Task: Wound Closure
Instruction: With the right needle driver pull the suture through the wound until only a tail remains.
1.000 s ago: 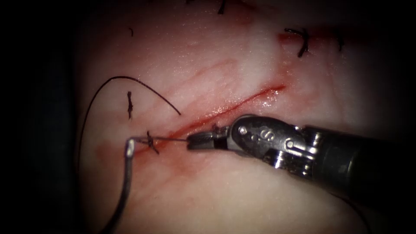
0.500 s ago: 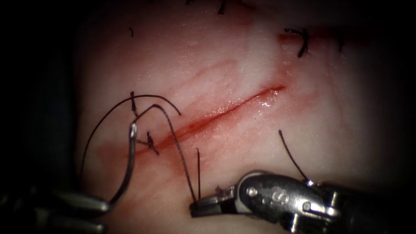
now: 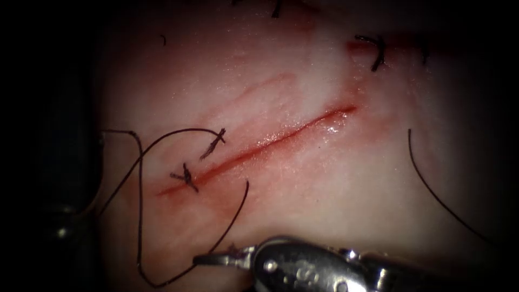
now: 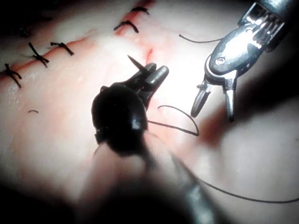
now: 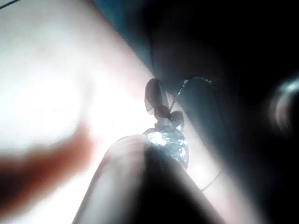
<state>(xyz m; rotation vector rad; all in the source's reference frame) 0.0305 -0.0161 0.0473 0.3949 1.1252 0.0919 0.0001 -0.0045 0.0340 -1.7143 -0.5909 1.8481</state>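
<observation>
Right jaws (image 4: 214,106) stand parted and hold nothing, low over the tissue (image 3: 324,178) in front of the cut (image 3: 270,141), with thread right beside them. Left jaws (image 4: 156,72) are clenched on the needle (image 4: 132,60) close to one end; its short sharp end juts past them, clear of the tissue. Thread (image 3: 139,216) loops loosely left of the cut and runs to the needle in my left jaws. A knotted stitch (image 3: 186,178) crosses the cut's left end.
</observation>
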